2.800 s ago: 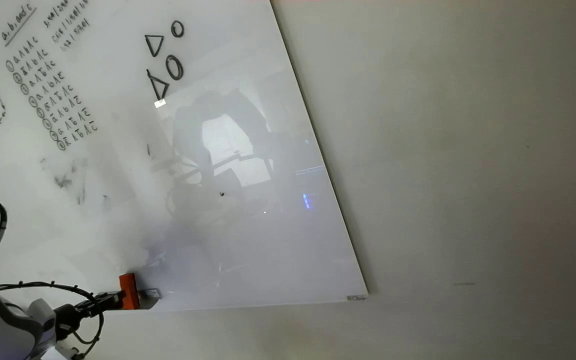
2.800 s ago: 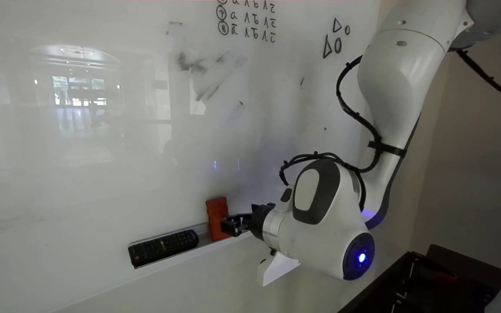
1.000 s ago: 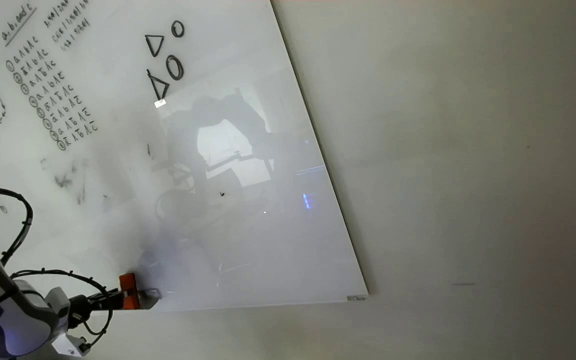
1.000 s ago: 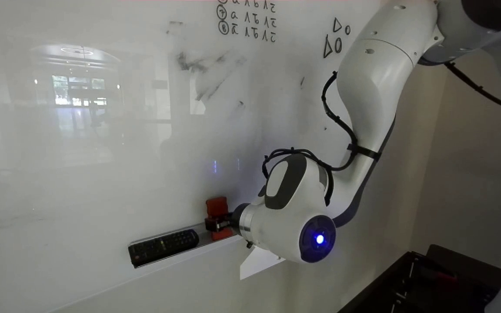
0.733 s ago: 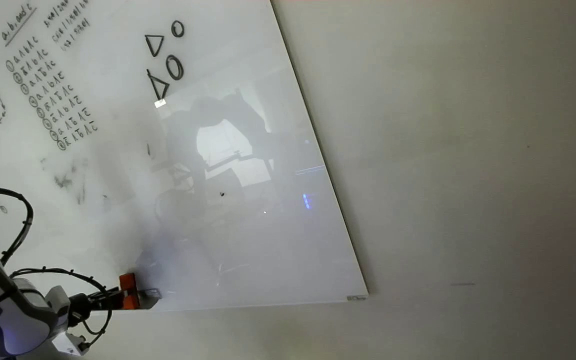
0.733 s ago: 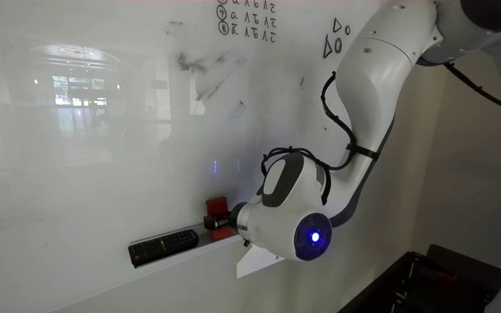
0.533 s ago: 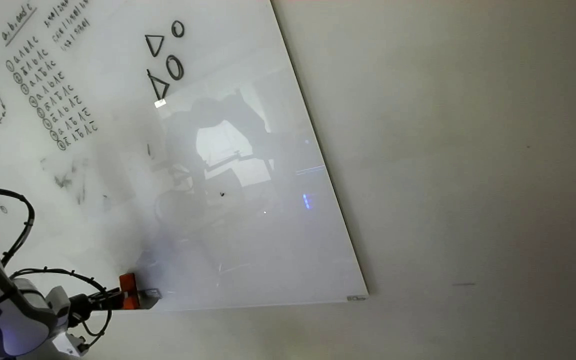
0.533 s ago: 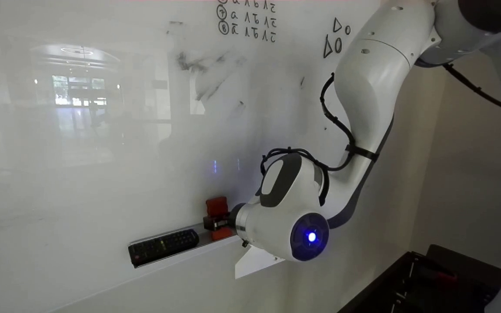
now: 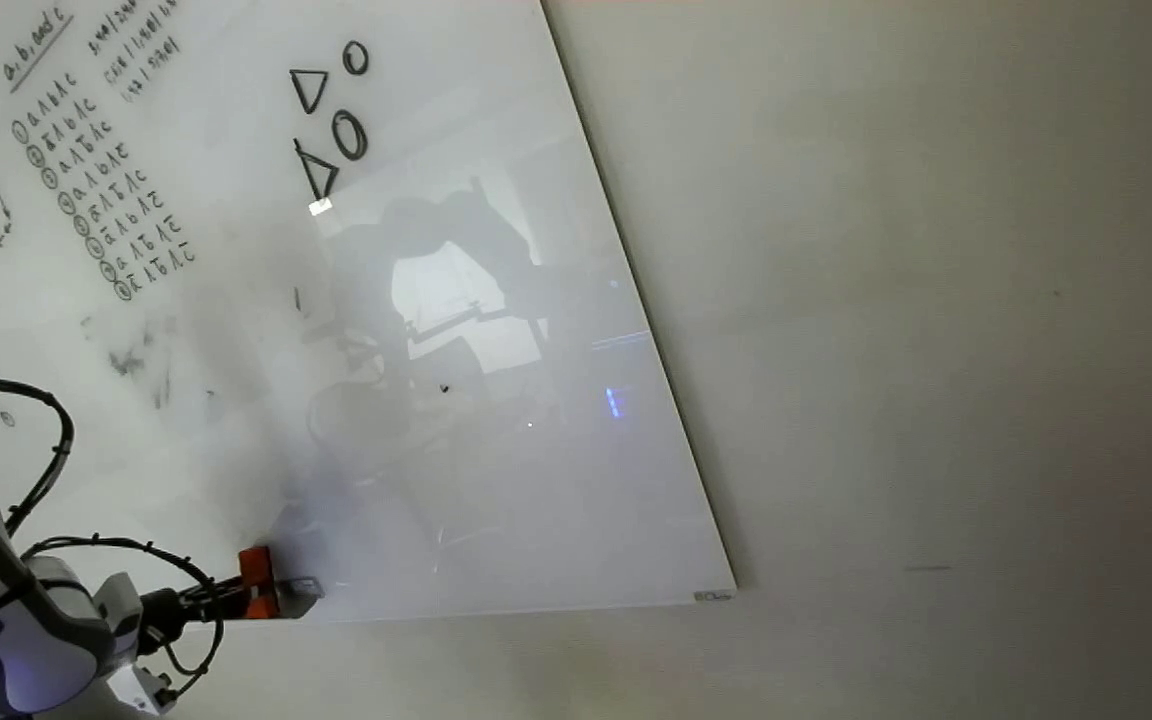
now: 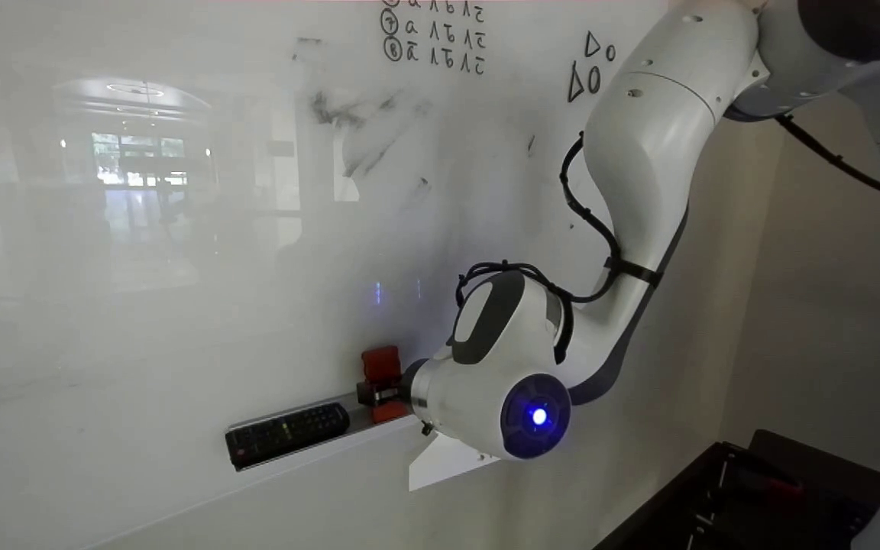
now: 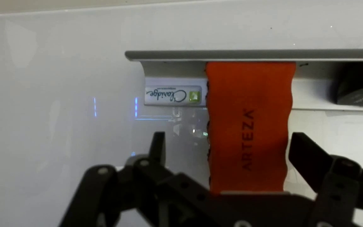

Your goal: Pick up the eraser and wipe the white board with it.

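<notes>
Now the gripper (image 11: 227,140) has reached the eraser (image 11: 249,126). A few seconds back, in an exterior view, it overlapped only the block's right part; since then the arm (image 10: 654,137) has come leftward in the frame, and a finger (image 10: 367,394) crosses the red-orange face at lower centre. Over the last second the arm has only crept a little, and the eraser hasn't budged. From where I stand, the approach looks finished and the grasp comes next.

It isn't held yet, I'd judge: in the wrist view the fingers stand apart, one on each side, with a clear gap at the left and the right one just beside the edge; whether that one touches I can't tell. Closing could nudge the block toward the left of that view first.

The shallow tray (image 11: 254,54) along the foot of the white board (image 9: 556,500) has the eraser standing on end in it, its lower end behind the lip, near the Claridge label (image 11: 173,95). So a lift clear of that lip should come before any stroke. A remote control (image 10: 287,434) lies in the same tray, left of the eraser in an exterior view. No wiping shows: black writing (image 10: 434,56) and grey smudges (image 10: 337,113) remain at upper centre.
</notes>
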Motion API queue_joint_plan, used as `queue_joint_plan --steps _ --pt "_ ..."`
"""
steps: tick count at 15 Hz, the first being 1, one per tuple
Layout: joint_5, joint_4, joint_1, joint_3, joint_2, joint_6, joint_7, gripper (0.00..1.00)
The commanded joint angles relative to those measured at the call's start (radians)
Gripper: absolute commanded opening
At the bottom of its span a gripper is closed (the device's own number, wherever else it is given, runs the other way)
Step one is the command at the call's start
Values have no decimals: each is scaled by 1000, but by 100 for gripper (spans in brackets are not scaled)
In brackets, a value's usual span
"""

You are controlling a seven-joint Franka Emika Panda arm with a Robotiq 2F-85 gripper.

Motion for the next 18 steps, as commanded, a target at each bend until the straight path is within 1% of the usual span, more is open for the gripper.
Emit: queue_joint_plan --steps 1,5,6,7,12,13,18 --pt "25 26 14 -18 4 26 -41 100" --pt "20 29 11 -19 3 36 -58 100" --pt "16 29 10 -19 3 40 -61 75" --pt "15 29 10 -19 4 41 -67 74" --pt "13 27 10 -18 4 55 -69 34" --pt "13 27 11 -18 4 53 -69 29" --pt "22 8 18 -14 -11 41 -73 29"
